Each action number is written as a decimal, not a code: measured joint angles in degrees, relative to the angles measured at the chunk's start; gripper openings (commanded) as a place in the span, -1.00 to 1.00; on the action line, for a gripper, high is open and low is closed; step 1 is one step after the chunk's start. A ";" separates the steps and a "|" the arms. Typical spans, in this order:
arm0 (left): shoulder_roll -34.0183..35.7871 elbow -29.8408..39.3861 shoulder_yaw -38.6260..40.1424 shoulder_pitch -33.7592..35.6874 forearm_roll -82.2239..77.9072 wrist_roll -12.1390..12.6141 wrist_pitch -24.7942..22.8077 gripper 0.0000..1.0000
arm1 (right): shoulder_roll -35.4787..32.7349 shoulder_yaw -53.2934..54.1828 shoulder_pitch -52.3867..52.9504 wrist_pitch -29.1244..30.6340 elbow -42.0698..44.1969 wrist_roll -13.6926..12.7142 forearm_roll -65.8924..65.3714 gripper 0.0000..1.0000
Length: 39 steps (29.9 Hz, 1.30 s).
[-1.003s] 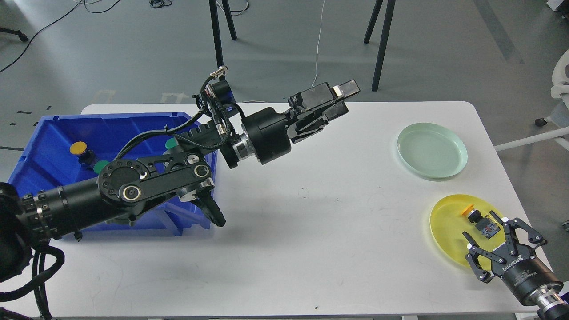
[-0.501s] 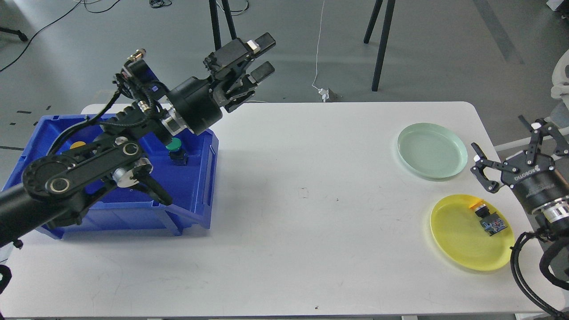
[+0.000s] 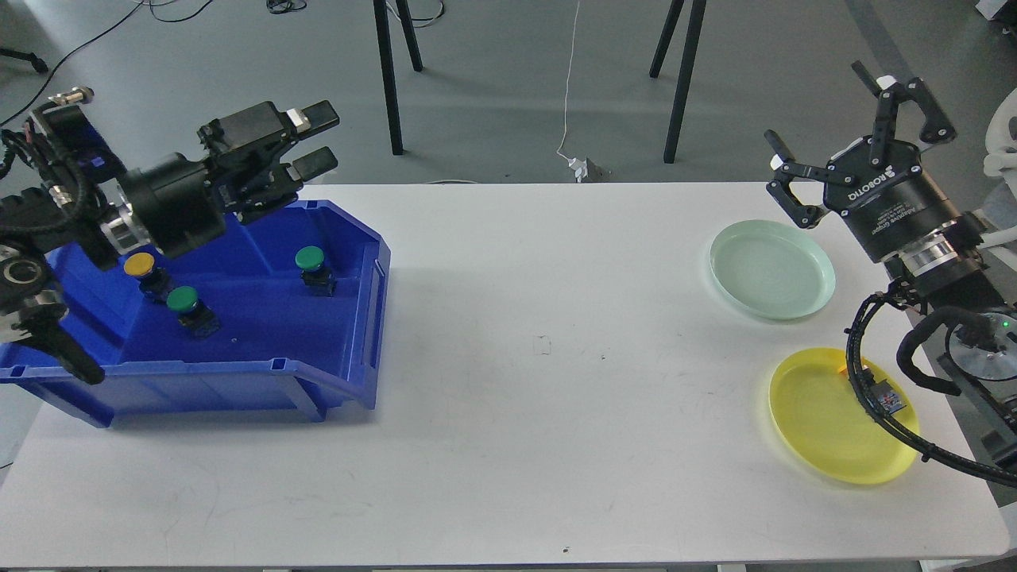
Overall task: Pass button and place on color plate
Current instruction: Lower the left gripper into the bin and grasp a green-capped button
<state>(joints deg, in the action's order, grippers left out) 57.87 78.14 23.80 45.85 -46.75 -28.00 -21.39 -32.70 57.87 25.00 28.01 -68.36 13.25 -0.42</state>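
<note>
Left gripper (image 3: 314, 143) hangs over the back wall of the blue bin (image 3: 349, 230) at the desk's left edge, fingers parted, nothing held. Bin holds a yellow button (image 3: 140, 265) and two green buttons (image 3: 183, 300) (image 3: 310, 258). Right gripper (image 3: 862, 119) is raised past the desk's back right corner, fingers spread wide, empty. One button (image 3: 882, 395) lies in the yellow plate (image 3: 818, 429) near the right edge, partly hidden by a cable. Green plate (image 3: 771, 270) sits just behind it.
</note>
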 measured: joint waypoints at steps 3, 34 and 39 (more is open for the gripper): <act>3.15 -1.84 -6.73 5.86 -6.10 0.00 -1.30 0.68 | 0.07 -0.01 -0.26 0.00 0.01 0.05 0.00 0.93; -7.17 -33.15 -41.45 18.08 -31.91 -0.01 0.94 0.68 | -0.49 0.53 -4.56 -0.01 -0.28 0.29 0.11 0.93; -8.13 -34.08 -41.47 16.98 -31.86 -0.01 1.62 0.68 | -0.60 0.64 -4.69 -0.01 -0.28 0.29 0.13 0.93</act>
<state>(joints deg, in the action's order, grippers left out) 49.74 44.06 -17.67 62.83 -78.61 -28.00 -19.76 -33.29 58.51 20.32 28.00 -68.64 13.54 -0.28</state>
